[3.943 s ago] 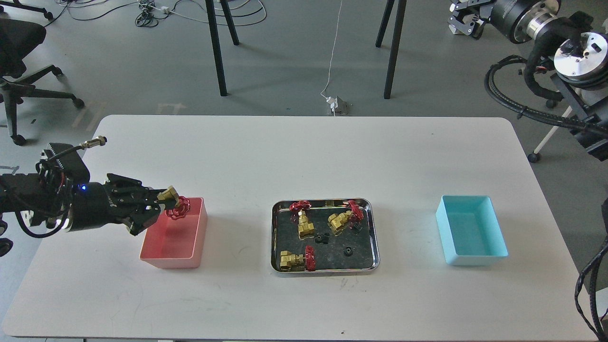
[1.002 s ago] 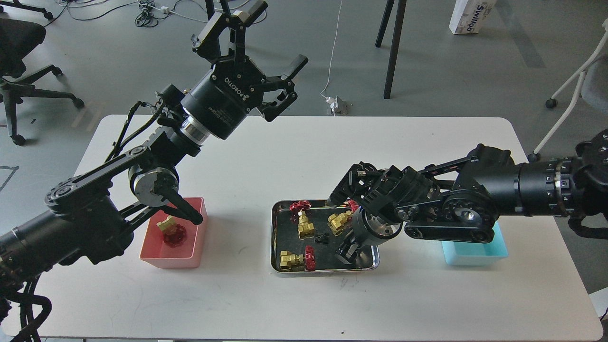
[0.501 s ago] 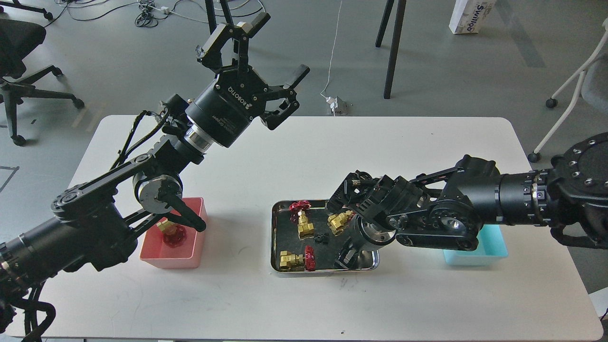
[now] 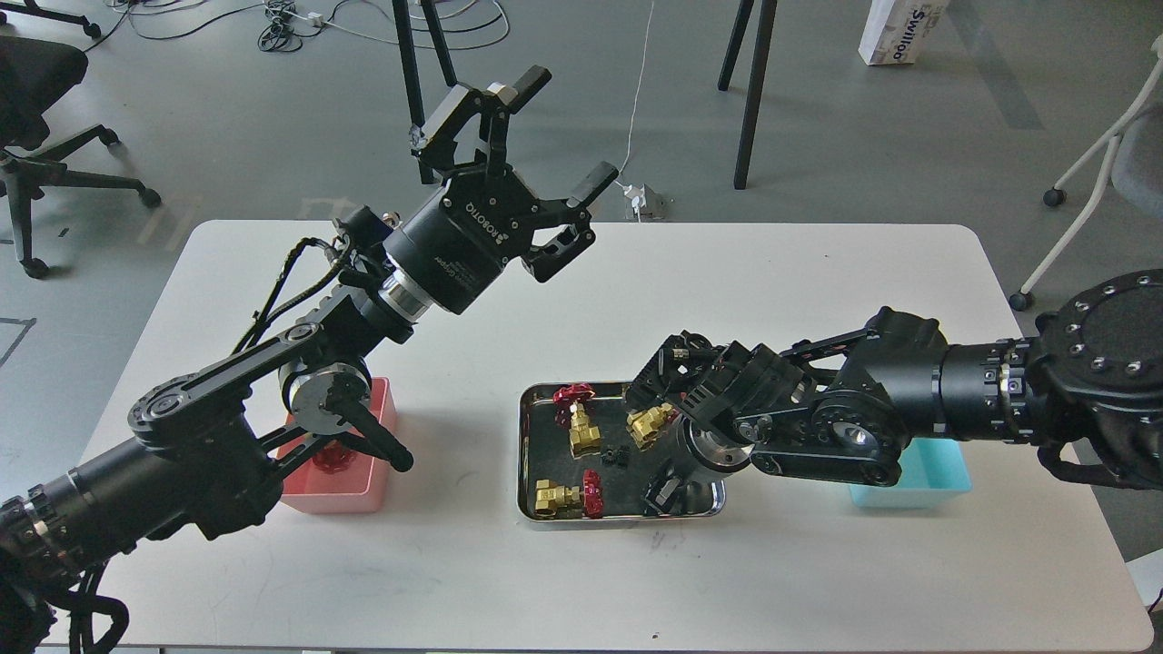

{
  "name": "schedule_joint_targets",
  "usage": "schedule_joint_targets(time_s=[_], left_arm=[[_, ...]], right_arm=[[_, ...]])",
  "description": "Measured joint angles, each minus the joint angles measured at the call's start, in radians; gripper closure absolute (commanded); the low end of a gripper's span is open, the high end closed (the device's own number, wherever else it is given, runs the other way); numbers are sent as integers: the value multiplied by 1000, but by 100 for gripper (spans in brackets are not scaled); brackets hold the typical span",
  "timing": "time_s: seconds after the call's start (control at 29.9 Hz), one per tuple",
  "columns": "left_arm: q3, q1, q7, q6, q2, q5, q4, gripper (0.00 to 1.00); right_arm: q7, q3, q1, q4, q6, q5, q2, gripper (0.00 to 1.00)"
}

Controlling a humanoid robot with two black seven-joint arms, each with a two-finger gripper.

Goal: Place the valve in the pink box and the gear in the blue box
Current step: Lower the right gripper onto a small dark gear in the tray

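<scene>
On the white table (image 4: 563, 300) a shiny steel tray (image 4: 525, 454) sits at the centre, with the pink box (image 4: 350, 495) at its 9 o'clock and the blue box (image 4: 927, 468) at its 3 o'clock, each partly covered by an arm. Three brass-gold valves with red spoked handwheels lie in the tray: one valve (image 4: 579, 422) at the tray's 11 o'clock with its wheel pointing away, a second (image 4: 647, 425) at about 1 o'clock, partly under the right arm, and a third (image 4: 565, 496) at 7 o'clock, lying on its side with the wheel to the right. A small black gear (image 4: 618, 456) rests near the tray's middle. Inside the pink box only the red wheel of a fourth valve (image 4: 331, 459) shows behind the left arm's links. The left gripper (image 4: 554, 132) is raised high over the table's far edge, fingers spread wide and empty. The right gripper (image 4: 663, 493) points down into the tray at its 5 o'clock; it is dark and I cannot tell whether its fingers are parted or pinched.
</scene>
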Motion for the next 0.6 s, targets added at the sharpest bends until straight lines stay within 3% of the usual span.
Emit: schedule_joint_targets(time_s=[0.6], left_arm=[[0, 2, 0, 0, -2, 0, 18, 1]], right_arm=[[0, 0, -8, 2, 0, 0, 1, 67]])
